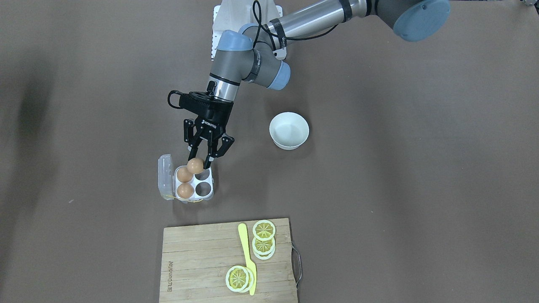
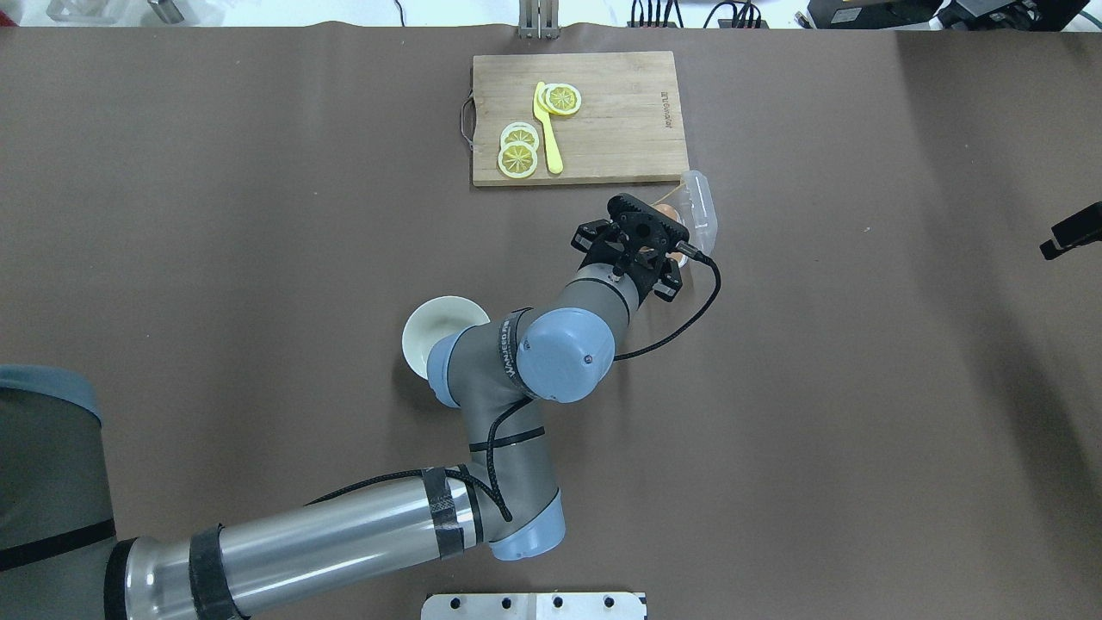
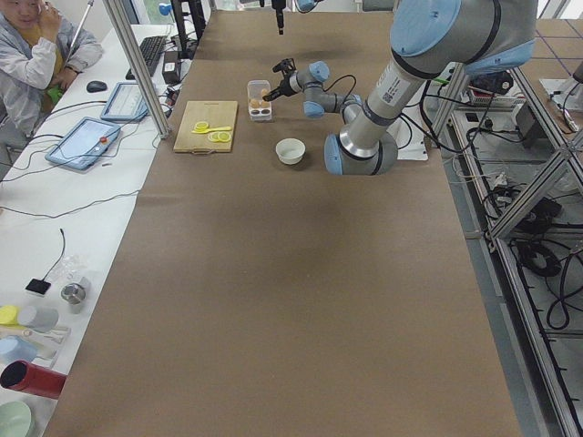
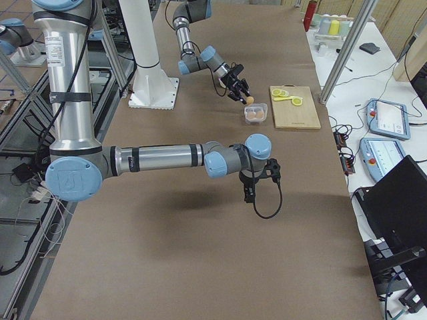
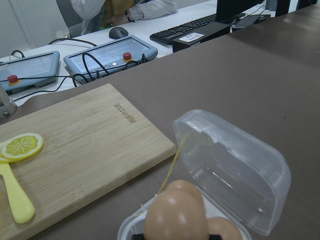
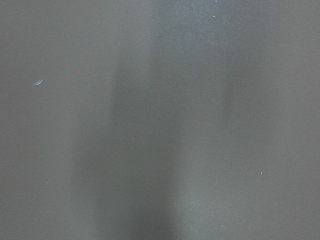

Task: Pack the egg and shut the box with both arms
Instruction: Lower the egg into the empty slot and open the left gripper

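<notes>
As I stand on the operators' side facing the robot, with twelve o'clock at its base, the brown table (image 1: 421, 189) spreads wide under everything. The left arm (image 1: 236, 63) comes in from one o'clock and bends down toward the middle. The right arm (image 4: 160, 159) lies stretched low over the table, well apart from the other things. Its right gripper (image 4: 248, 192) points downward, and those jaws are wide apart. A bamboo cutting board (image 1: 202, 261) sits at six o'clock by my edge, its wire handle on the three o'clock side. A round white bowl (image 1: 289, 146) stands at two o'clock from the box (image 1: 195, 182), apart from it. The box rests near the board's twelve o'clock edge without touching it, its clear lid (image 1: 165, 174) swung open on the tray's nine o'clock side. The left gripper (image 1: 198, 161) hangs over the tray's twelve o'clock rim, jaws clamped on the egg (image 1: 195, 166). That egg is held just above the tray, close beside a second egg (image 1: 184, 174); I cannot tell whether the two touch. A third egg (image 1: 185, 190) fills the other nine o'clock cell, and the two three o'clock cells gape dark. On the board, lemon slices (image 1: 264, 229) lie in two clusters with a yellow knife (image 1: 246, 252) between them.
</notes>
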Robot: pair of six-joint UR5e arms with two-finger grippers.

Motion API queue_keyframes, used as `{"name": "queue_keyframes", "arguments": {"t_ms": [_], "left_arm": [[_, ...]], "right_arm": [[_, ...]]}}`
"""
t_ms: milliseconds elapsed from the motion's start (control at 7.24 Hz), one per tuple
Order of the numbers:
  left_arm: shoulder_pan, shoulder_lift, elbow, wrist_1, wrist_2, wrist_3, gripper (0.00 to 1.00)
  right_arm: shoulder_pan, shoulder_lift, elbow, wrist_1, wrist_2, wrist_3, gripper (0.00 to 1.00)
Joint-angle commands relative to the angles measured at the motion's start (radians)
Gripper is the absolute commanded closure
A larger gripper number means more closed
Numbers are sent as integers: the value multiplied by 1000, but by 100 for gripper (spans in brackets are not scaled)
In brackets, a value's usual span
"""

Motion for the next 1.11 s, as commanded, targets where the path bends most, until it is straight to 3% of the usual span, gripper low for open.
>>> {"name": "queue_keyframes", "arguments": {"t_ms": [0, 553, 691, 829, 967], "left_arm": [[-3, -18, 35, -1, -8, 0, 100], [-7, -27, 67, -4, -22, 2, 100], [-17, -29, 75, -2, -34, 2, 96], [-20, -30, 80, -2, -38, 2, 66], [-18, -30, 80, -4, -38, 3, 48]], "right_arm": [[0, 0, 2, 0, 0, 0, 0], [0, -2, 3, 0, 23, 0, 0], [0, -2, 3, 0, 23, 0, 0], [2, -2, 5, 0, 23, 0, 0], [2, -2, 3, 0, 23, -2, 0]]}}
